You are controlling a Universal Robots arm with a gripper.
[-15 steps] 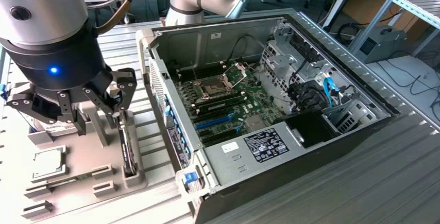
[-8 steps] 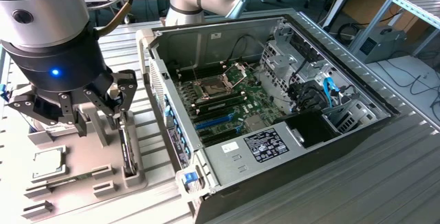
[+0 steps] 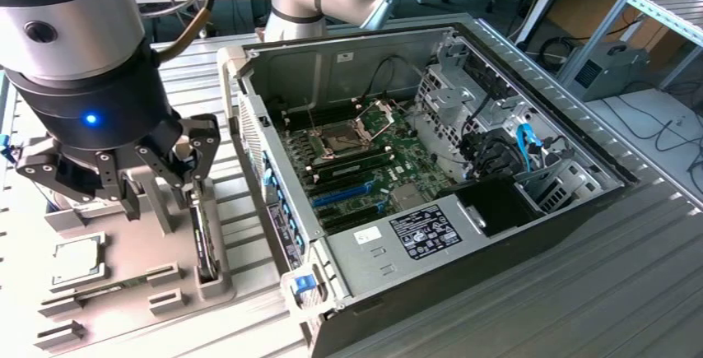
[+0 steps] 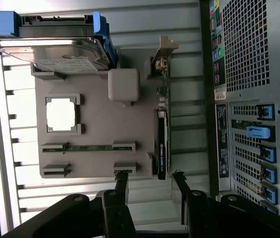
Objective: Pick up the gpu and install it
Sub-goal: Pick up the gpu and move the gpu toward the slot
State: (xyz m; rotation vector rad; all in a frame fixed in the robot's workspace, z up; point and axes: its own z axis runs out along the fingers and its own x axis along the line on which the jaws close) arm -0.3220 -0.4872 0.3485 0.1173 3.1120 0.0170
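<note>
Only the thin top edge of the gpu point(image 4: 162, 148) shows. It stands in a slot of the grey tray point(image 4: 95, 124) on the slatted metal desk point(image 3: 615, 292). In the exterior view an open computer case point(image 3: 439, 169) sits at 3 o'clock of the tray. The arm points straight down, with its tool point(image 4: 150, 181) spread wide over the card, holding nothing.

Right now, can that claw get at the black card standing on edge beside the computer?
Probably yes: the open claw hangs over the gpu, which stands on edge with nothing covering it.
</note>
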